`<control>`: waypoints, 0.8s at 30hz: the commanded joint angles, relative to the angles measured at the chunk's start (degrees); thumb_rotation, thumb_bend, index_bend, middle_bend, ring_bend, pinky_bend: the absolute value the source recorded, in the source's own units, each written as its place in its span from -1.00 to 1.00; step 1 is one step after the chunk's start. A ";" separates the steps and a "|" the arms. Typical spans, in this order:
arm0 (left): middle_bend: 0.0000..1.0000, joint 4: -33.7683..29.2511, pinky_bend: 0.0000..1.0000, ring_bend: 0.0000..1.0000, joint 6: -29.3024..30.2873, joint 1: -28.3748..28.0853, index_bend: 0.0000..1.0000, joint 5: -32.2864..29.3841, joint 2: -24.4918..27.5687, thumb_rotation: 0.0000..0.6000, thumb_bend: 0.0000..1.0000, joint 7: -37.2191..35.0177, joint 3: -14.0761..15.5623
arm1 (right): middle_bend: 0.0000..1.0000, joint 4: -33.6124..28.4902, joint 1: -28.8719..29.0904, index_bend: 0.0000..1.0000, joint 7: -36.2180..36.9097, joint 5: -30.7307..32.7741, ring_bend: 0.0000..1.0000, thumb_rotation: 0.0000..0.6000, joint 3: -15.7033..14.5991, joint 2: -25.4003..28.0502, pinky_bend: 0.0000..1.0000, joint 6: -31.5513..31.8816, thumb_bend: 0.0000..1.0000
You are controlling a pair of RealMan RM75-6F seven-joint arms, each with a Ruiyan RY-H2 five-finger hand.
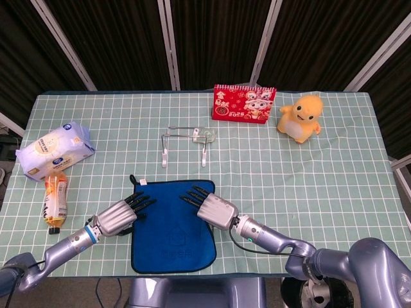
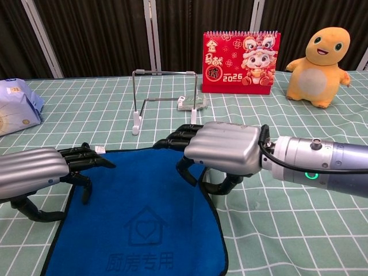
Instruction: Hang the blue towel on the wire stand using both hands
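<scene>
Step in hand: getting hold of the blue towel [image 1: 172, 224], which lies flat at the table's near edge. Left hand [image 1: 118, 215] is over the far-left corner, right hand [image 1: 209, 205] over the far-right; right already pinches the towel's right edge, left grips nothing yet. Next: pinch the left corner too, lift, carry fwd over the wire stand [image 1: 185, 142], just beyond. Path looks free. Calendar [image 1: 244, 102] & yellow plush toy [image 1: 300, 118] sit farther back; wipes pack [image 1: 54, 149] & bottle [image 1: 55, 197] well left.
</scene>
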 commanded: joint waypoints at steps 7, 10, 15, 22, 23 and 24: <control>-1.00 1.55 -1.00 -1.00 -0.18 -0.51 -0.14 -0.86 -1.30 1.00 -0.35 -0.45 0.52 | -1.00 -0.04 -0.11 0.29 0.00 0.25 -1.00 1.00 0.29 0.10 -1.00 0.27 0.09; -1.00 1.79 -1.00 -1.00 -0.41 -0.77 -0.14 -1.36 -1.90 1.00 -0.25 -0.58 0.39 | -1.00 -0.04 -0.18 0.29 0.00 0.31 -1.00 1.00 0.28 0.12 -1.00 0.28 0.09; -1.00 1.79 -1.00 -1.00 -0.66 -1.14 -0.14 -1.89 -2.26 1.00 -0.10 -0.56 0.52 | -1.00 -0.34 -0.15 0.29 -0.14 0.14 -1.00 1.00 0.27 0.31 -1.00 0.42 0.09; -1.00 1.84 -1.00 -1.00 -1.18 -1.41 -0.14 -2.31 -2.60 1.00 -0.10 -0.95 1.24 | -1.00 -0.63 -0.31 0.29 -0.43 0.39 -1.00 1.00 0.41 0.36 -1.00 0.47 0.09; -1.00 1.86 -1.00 -1.00 -1.12 -1.36 -0.14 -2.39 -2.64 1.00 -0.10 -0.97 1.30 | -1.00 -0.66 -0.33 0.29 -0.48 0.40 -1.00 1.00 0.41 0.39 -1.00 0.48 0.09; -1.00 1.88 -1.00 -1.00 -1.05 -1.34 -0.14 -2.47 -2.65 1.00 -0.10 -1.00 1.39 | -1.00 -0.71 -0.35 0.29 -0.53 0.39 -1.00 1.00 0.41 0.42 -1.00 0.50 0.09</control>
